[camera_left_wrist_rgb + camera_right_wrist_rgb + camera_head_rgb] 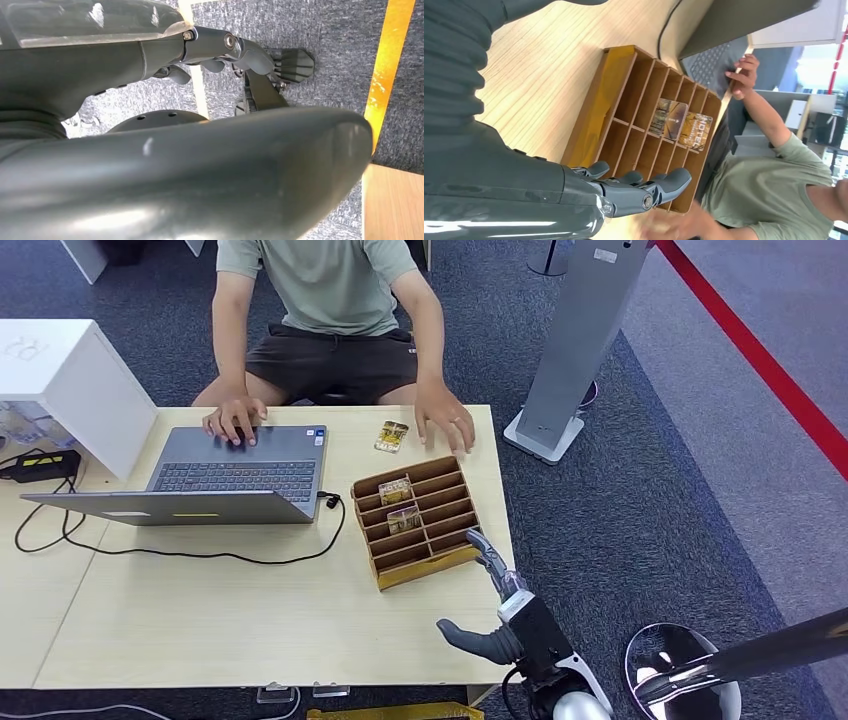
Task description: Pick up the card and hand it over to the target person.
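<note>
Cards sit where you can reach them: two lie in the upper slots of the slotted wooden organizer (420,519), which stands near the desk's right edge, and a third card (391,436) lies flat on the desk (200,610) near the far edge, just beside the person's hand (445,422). The cards in the organizer (680,125) rest face up in neighbouring slots, so their edges stay exposed for a pinch. I judge one of these to be your target, since the loose one is already at the person's side.

Your right hand (490,615) hovers at the desk's right edge, just short of the organizer's near corner, fingers apart and holding nothing; the right wrist view shows the fingers (644,185) stretched toward the tray. Your left hand (240,50) hangs over the carpet beside the desk, empty, with its fingers partly curled.

The person sits across the far edge, the other hand on an open laptop (220,475) whose black cable (200,555) loops over the pale wood. A white box (70,380) stands at the far left corner. Grey-blue carpet (620,500) surrounds the desk, with a red line and a grey stand's base to the right.
</note>
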{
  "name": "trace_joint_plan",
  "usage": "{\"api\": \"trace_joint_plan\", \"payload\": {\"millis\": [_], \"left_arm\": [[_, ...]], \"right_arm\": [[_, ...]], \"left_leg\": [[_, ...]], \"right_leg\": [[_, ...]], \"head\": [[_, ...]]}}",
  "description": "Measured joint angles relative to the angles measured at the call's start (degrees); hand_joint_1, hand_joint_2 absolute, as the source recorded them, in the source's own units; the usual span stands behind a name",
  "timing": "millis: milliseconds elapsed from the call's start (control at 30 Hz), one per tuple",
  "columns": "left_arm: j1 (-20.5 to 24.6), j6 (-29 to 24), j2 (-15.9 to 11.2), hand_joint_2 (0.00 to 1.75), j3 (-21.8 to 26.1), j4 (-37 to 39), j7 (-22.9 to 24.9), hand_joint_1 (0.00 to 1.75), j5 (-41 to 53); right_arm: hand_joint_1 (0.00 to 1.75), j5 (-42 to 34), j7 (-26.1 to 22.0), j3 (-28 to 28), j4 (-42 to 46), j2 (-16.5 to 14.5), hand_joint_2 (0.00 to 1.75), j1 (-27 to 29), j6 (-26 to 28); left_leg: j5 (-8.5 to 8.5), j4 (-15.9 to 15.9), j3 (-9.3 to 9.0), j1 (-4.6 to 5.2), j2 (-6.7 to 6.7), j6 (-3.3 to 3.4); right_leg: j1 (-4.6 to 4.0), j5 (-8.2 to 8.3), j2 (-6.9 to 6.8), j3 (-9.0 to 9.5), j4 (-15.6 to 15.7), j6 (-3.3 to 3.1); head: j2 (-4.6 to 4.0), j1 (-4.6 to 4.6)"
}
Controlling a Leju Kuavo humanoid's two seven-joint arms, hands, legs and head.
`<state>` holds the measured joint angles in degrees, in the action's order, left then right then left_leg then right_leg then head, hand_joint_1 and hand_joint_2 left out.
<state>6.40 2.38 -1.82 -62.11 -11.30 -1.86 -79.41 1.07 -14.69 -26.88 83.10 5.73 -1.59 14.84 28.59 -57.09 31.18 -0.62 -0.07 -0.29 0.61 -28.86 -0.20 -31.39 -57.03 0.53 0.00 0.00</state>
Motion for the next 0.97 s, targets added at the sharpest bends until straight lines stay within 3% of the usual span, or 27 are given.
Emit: {"api": "trace_joint_plan", "payload": {"millis": [233,967], "left_arm": [[0.0,-0.4,0.3,0.0,0.4,0.0,0.3,0.0,-0.3],[0.0,0.5,-0.2,0.0,-0.5,-0.2,0.2,0.0,0.7]], "right_arm": [[0.0,-0.7,-0.8,-0.6,-3.1,-1.1,1.75,-1.3,2.8],[0.0,-4.5,-2.2,-1.4,-1.9,0.8,1.75,-1.2,1.1]], "left_leg": [[-0.02,0.0,0.01,0.0,0.05,0.0],[0.01,-0.1,0.07,0.02,-0.01,0.02]], "right_leg": [[0.0,0.03,0.05,-0.02,0.0,0.0],[0.02,-0.01,-0.01,-0.06,-0.1,0.02]], "head": [[0.0,0.0],[0.0,0.0]]}}
